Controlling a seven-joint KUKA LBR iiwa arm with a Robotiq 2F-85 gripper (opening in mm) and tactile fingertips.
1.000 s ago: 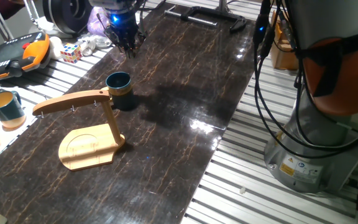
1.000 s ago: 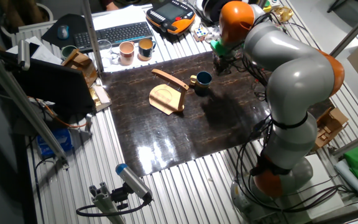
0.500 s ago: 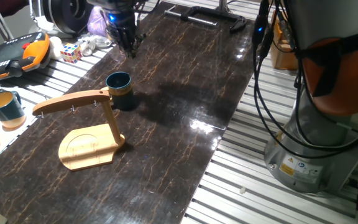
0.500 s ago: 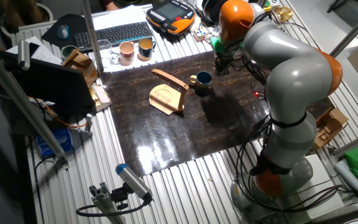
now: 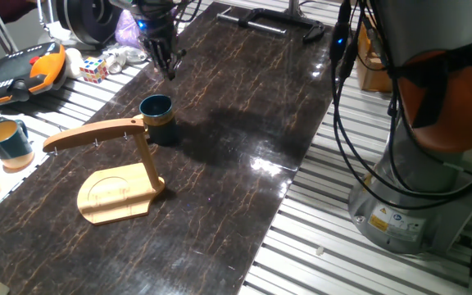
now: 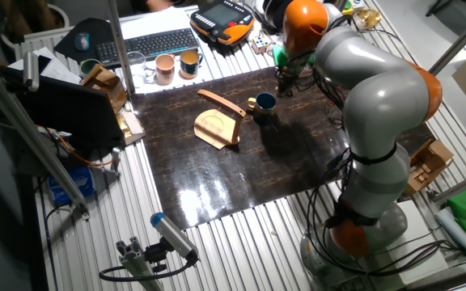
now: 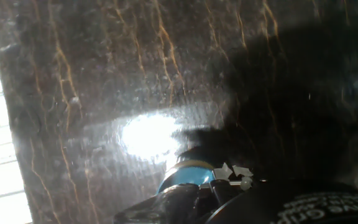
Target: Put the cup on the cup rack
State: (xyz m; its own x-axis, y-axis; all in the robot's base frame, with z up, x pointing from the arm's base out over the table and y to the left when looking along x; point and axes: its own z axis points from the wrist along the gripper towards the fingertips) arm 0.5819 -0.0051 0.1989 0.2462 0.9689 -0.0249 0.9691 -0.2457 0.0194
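The cup [image 5: 156, 115] is a small dark teal-blue mug standing upright on the dark marbled table, right beside the post of the cup rack [image 5: 120, 184]. From the other fixed camera, the cup [image 6: 265, 103] sits just right of the cup rack [image 6: 219, 123]. My gripper [image 5: 167, 67] hangs above the table beyond the cup, fingers pointing down, apart from it and holding nothing. It appears again behind the cup as the gripper [image 6: 285, 83]. In the hand view, a blue shape with a tan band [image 7: 185, 174] peeks out at the bottom edge, partly hidden by the hand.
Two other cups [image 5: 6, 141] stand on the slatted bench left of the table, near an orange pendant [image 5: 23, 70] and a puzzle cube [image 5: 93, 70]. A black metal frame [image 5: 277, 20] lies at the table's far end. The robot base [image 5: 420, 164] and its cables stand to the right.
The gripper has turned about its own axis and shifted slightly left, staying at about the same height. Cup and rack have not moved.
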